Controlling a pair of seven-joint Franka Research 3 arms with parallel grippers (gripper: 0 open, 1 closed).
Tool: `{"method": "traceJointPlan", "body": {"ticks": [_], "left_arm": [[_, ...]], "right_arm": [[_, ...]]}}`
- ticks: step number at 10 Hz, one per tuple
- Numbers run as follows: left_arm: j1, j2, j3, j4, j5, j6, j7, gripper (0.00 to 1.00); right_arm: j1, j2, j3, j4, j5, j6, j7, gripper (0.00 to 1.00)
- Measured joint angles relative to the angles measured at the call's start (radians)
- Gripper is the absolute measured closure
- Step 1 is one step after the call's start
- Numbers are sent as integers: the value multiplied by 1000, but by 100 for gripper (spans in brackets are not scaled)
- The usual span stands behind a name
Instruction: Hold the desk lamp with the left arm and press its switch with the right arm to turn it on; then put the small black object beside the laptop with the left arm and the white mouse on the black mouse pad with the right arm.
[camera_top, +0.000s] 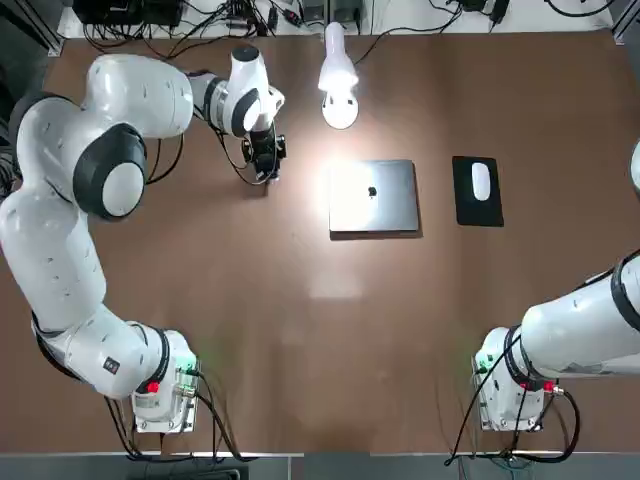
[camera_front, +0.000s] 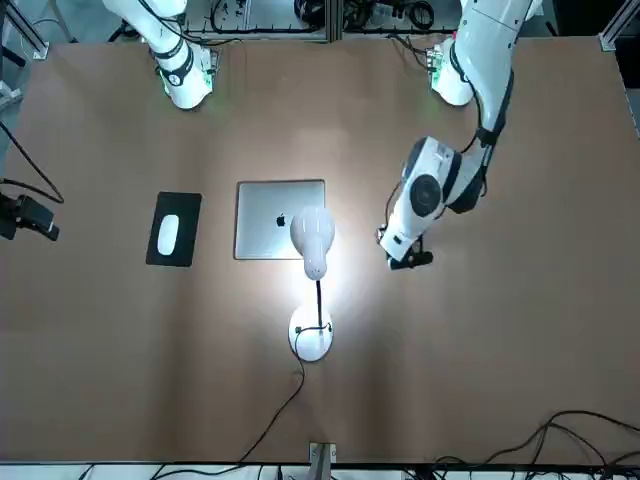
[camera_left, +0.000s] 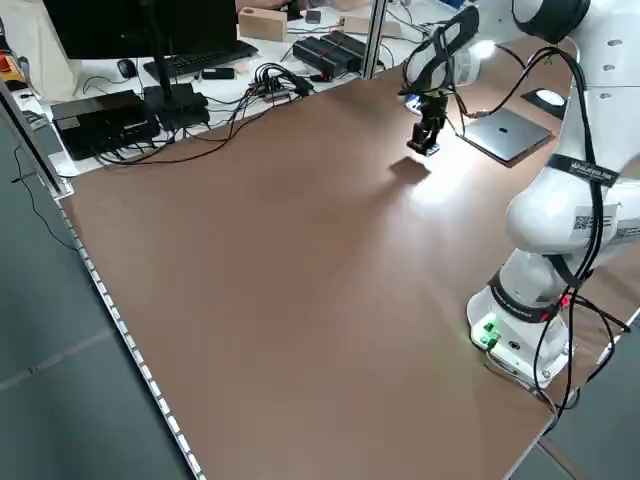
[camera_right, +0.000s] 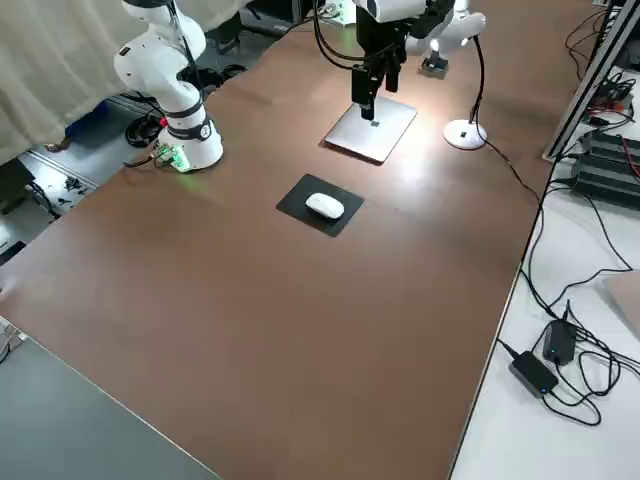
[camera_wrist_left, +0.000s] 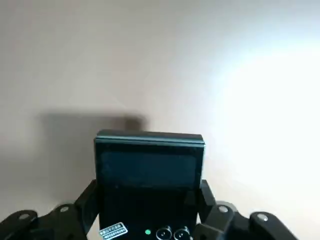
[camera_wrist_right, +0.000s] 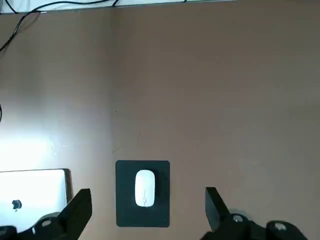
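The desk lamp (camera_top: 338, 75) stands lit at the far middle of the table, its glow falling on the closed silver laptop (camera_top: 373, 195). On the black mouse pad (camera_top: 470, 210), to the right of the laptop, lies the white mouse (camera_top: 481, 180). My left gripper (camera_top: 263, 158) hangs just above the table to the left of the laptop, and it is shut on the small black object (camera_wrist_left: 149, 165). The right arm is drawn back at the right side. Its gripper (camera_wrist_right: 146, 197) is open and holds nothing, and its wrist view looks down on the mouse (camera_wrist_right: 144, 187) from far off.
The lamp's cord (camera_front: 280, 405) runs to the far edge of the table. Loose cables and power bricks (camera_right: 545, 355) lie beyond that edge. The right gripper hangs at the table's right-hand side. Both arm bases (camera_top: 160, 385) stand at the near corners.
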Motion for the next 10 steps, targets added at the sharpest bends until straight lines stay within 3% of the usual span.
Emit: {"method": "traceJointPlan", "body": {"ticks": [3, 7, 10], "left_arm": [[-80, 30, -21, 40, -9, 43, -98, 20], [-112, 163, -18, 171, -10, 46, -154, 20], [-113, 191, -18, 201, -10, 45, -163, 7]], "right_arm": [[0, 3, 0, 0, 0, -1, 0, 0], [-3, 3, -1, 3, 0, -19, 0, 0], [-20, 3, -2, 3, 0, -22, -1, 0]]}}
